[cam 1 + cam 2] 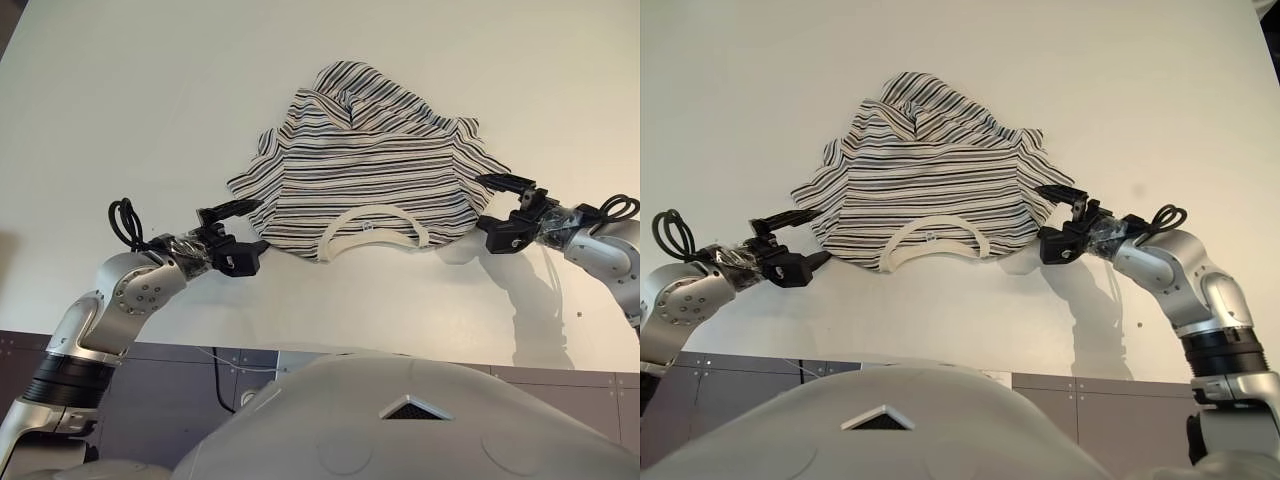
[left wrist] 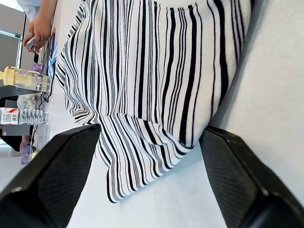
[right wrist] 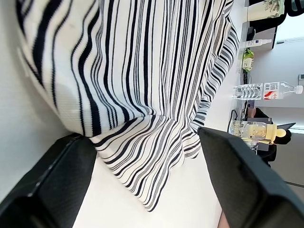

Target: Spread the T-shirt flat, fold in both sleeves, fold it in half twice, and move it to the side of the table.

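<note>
Left hand [image 1: 260, 226] and right hand [image 1: 482, 200] — black, two-fingered — gape open, each straddling a sleeve edge of the black-and-white striped fabric T-shirt [image 1: 370, 160], rumpled on the white tabletop [image 1: 120, 100], collar nearest.

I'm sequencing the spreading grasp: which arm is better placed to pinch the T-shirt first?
Right, marginally. The left end effector and right end effector both sit open astride a T-shirt sleeve; cloth seems slightly deeper in the right's.
</note>
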